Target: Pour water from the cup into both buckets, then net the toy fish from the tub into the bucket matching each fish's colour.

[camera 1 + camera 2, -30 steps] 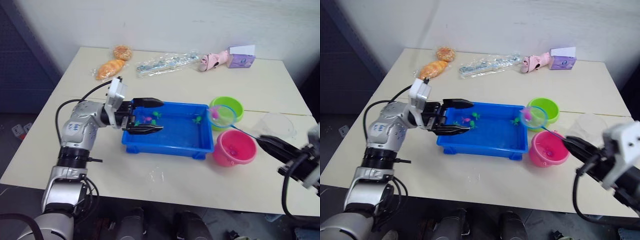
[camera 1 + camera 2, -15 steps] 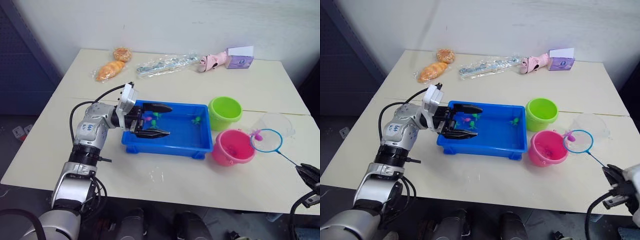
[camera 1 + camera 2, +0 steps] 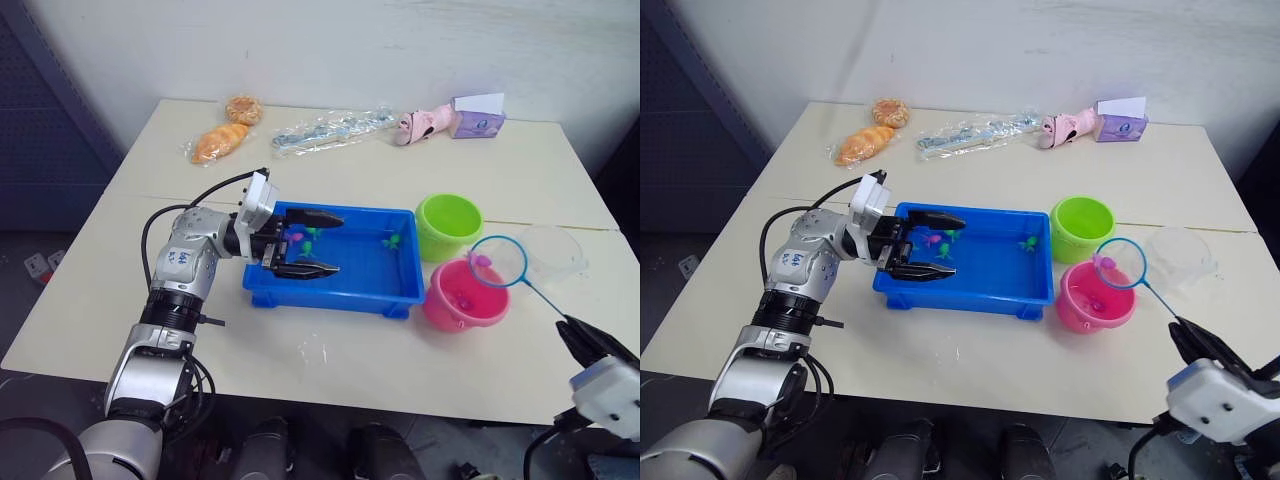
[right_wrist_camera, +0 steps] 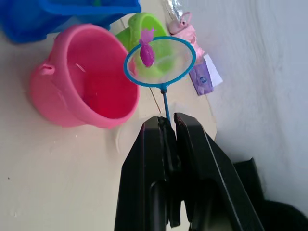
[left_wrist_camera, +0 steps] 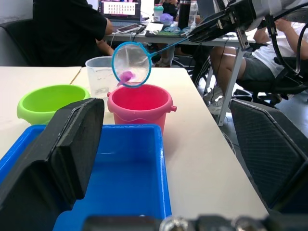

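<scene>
- right hand clamped tight on the net handle, hoop raised over far rim of the pink bucket so the pink fish in the mesh can be tipped in
- left hand spread wide, holding nothing, hovering well above left end of the tub
- green bucket beside the pink one; cup just right, on the table

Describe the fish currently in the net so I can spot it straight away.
Start at the blue tub mid-table, then go to the pink bucket at its right end. Above that bucket's rim hangs the net, held by the right tool. The pink fish lies inside its hoop, the one fish out of the water.
</scene>
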Controlling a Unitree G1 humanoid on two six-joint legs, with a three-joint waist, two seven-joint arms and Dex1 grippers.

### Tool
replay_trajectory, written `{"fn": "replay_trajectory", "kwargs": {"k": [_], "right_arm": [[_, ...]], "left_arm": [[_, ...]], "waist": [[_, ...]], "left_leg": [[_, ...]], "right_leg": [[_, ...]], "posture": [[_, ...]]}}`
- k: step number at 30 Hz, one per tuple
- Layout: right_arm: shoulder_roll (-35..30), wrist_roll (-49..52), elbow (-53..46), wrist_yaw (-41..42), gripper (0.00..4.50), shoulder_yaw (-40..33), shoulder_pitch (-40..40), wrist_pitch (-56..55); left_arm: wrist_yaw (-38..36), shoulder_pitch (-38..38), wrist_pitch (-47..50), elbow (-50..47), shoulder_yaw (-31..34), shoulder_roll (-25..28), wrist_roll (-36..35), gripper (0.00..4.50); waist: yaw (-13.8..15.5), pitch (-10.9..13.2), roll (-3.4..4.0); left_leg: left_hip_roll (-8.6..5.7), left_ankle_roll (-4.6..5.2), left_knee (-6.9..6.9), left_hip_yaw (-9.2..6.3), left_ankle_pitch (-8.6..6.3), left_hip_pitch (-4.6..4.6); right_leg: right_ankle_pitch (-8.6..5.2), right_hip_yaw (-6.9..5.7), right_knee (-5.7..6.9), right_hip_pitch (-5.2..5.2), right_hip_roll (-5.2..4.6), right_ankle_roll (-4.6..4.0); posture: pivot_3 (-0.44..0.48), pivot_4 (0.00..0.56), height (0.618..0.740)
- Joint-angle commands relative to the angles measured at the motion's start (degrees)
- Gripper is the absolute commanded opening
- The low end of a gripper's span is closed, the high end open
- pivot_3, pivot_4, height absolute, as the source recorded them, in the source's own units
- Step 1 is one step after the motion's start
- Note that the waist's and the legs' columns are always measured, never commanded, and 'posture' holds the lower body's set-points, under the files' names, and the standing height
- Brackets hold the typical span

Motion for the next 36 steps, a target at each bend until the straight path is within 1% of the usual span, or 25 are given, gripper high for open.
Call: {"fn": "replay_trajectory", "kwargs": {"k": [1,4,6,7,9,11,13,15,17,19,22,24,27,29,31,34,36], "right_arm": [[-0.1,-8.9,3.7,-5.9,0.0,-3.0,-0.5,-10.3],[-0.3,-13.1,6.2,-9.2,0.0,-3.5,-1.2,-15.3],[-0.4,-14.0,7.3,-10.4,0.0,-3.4,-1.2,-17.8],[-0.2,-13.7,7.5,-10.9,0.0,-3.4,-1.3,-18.7],[0.5,-9.9,6.4,-10.6,0.0,-2.9,-1.6,-17.3],[-0.1,1.7,2.1,-7.5,0.0,0.2,-2.6,-9.4],[-1.2,10.9,-1.8,-5.7,0.0,2.9,-4.7,-1.7],[-3.0,17.1,-4.9,-4.9,0.0,5.0,-8.3,6.7],[-5.7,27.5,-7.8,-4.9,0.0,9.9,-12.7,18.5],[-8.2,33.6,-9.4,-5.7,0.0,14.0,-18.3,27.7],[-11.9,34.0,-9.4,-7.7,0.0,19.9,-26.0,39.3],[-12.2,39.3,-8.6,-9.6,0.0,23.9,-31.8,48.5],[-11.0,46.8,-7.1,-11.6,0.0,29.4,-41.1,59.7],[-7.9,50.7,-3.9,-13.8,0.0,35.0,-49.4,68.0],[-5.7,53.3,-1.8,-15.0,0.0,37.9,-54.5,73.5],[-1.6,51.6,4.2,-17.0,0.0,44.5,-62.6,78.8],[0.9,50.0,8.1,-18.0,0.0,47.4,-66.7,80.5]], "left_arm": [[0.7,-0.3,-2.0,0.2,0.5,-0.2,0.8,4.46],[0.6,-0.3,-2.3,0.2,0.4,-0.3,0.8,4.46],[0.6,-0.4,-2.5,0.4,0.4,-0.4,0.9,4.46],[0.6,-0.4,-2.6,0.5,0.4,-0.3,0.9,4.46],[0.7,-0.2,-2.7,0.6,0.7,0.0,1.0,4.46],[1.1,0.1,-3.1,1.9,1.7,1.2,1.1,4.46],[1.1,0.3,-4.1,3.7,2.6,2.7,1.5,4.46],[1.6,0.4,-4.9,5.9,3.8,4.3,1.6,4.46],[2.6,0.5,-5.6,8.3,5.6,6.0,1.6,4.46],[4.2,0.6,-5.8,9.8,7.1,7.1,1.6,4.46],[5.1,1.5,-6.7,11.3,8.3,9.4,2.4,4.46],[5.8,3.1,-7.2,11.5,9.2,11.3,2.9,4.46],[7.5,5.7,-7.0,10.6,10.7,13.3,2.9,4.46],[8.2,8.0,-6.5,9.1,11.9,14.6,2.4,4.46],[8.7,9.1,-6.2,8.2,12.5,15.2,2.2,4.46],[10.8,11.3,-5.2,4.9,13.2,15.2,1.9,4.46],[12.1,12.4,-4.6,3.0,13.4,15.1,1.9,4.46]], "waist": [[0.0,0.0,0.0],[0.0,0.0,0.0],[-0.1,0.0,0.0],[-0.1,0.0,0.0],[-0.1,0.0,0.0],[-0.3,0.0,0.0],[-1.0,0.0,0.01],[-1.2,0.0,0.03],[-1.4,0.0,0.03],[-1.4,0.0,0.02],[-0.9,0.0,0.02],[-0.8,0.0,-0.01],[-1.1,0.0,-0.01],[-1.0,0.0,-0.05],[-1.1,0.0,-0.05],[-1.1,0.0,-0.05],[-1.1,0.0,-0.05]], "left_leg": [[0.0,-0.01,0.0,-0.01,0.0,0.02],[0.01,-0.02,0.0,-0.01,-0.01,0.07],[0.02,-0.03,0.0,-0.01,-0.01,0.07],[0.02,-0.03,0.0,-0.01,-0.01,0.08],[0.02,-0.03,0.0,-0.01,-0.01,0.09],[0.04,-0.03,0.01,-0.02,-0.01,0.11],[0.07,-0.03,0.01,-0.03,-0.01,0.17],[0.18,-0.04,0.02,-0.03,0.0,0.24],[0.23,-0.04,0.03,-0.03,-0.01,0.29],[0.27,-0.03,0.07,-0.06,-0.01,0.3],[0.26,0.03,0.08,-0.14,-0.05,0.26],[0.22,0.06,0.1,-0.16,-0.06,0.08],[0.21,0.12,0.14,-0.17,-0.11,0.07],[0.22,0.13,0.13,-0.21,-0.11,0.06],[0.22,0.13,0.15,-0.26,-0.11,0.06],[0.21,0.14,0.11,-0.27,-0.12,0.03],[0.17,0.15,0.12,-0.25,-0.13,0.02]], "right_leg": [[0.0,0.0,-0.02,0.03,0.0,0.0],[0.0,0.0,-0.04,0.07,0.0,0.0],[0.0,-0.01,-0.04,0.09,0.01,0.0],[0.0,-0.01,-0.04,0.09,0.01,0.0],[0.0,-0.01,-0.04,0.11,0.01,0.0],[0.0,-0.01,-0.05,0.15,0.01,-0.01],[0.0,-0.02,-0.06,0.22,0.02,-0.01],[0.0,-0.01,-0.07,0.27,0.08,-0.02],[-0.01,-0.02,-0.05,0.3,0.1,-0.03],[0.0,-0.02,-0.03,0.31,0.09,-0.04],[0.0,-0.07,-0.02,0.3,0.07,-0.05],[0.0,-0.09,-0.02,0.17,0.04,-0.05],[0.01,-0.13,-0.06,0.18,0.0,-0.06],[0.01,-0.16,-0.07,0.19,-0.02,-0.06],[0.01,-0.22,-0.07,0.2,-0.04,-0.07],[0.02,-0.26,-0.07,0.17,-0.06,-0.08],[0.02,-0.25,-0.05,0.14,-0.12,-0.09]], "posture": [[0.0,0.15,0.74],[0.0,0.15,0.74],[0.0,0.15,0.74],[0.0,0.15,0.74],[0.0,0.15,0.74],[0.0,0.15,0.74],[0.0,0.15,0.74],[0.0,0.15,0.74],[0.0,0.15,0.74],[0.0,0.15,0.74],[0.0,0.15,0.74],[0.0,0.15,0.74],[0.0,0.15,0.74],[0.0,0.15,0.74],[0.0,0.15,0.74],[0.0,0.15,0.74],[0.0,0.15,0.74]]}}
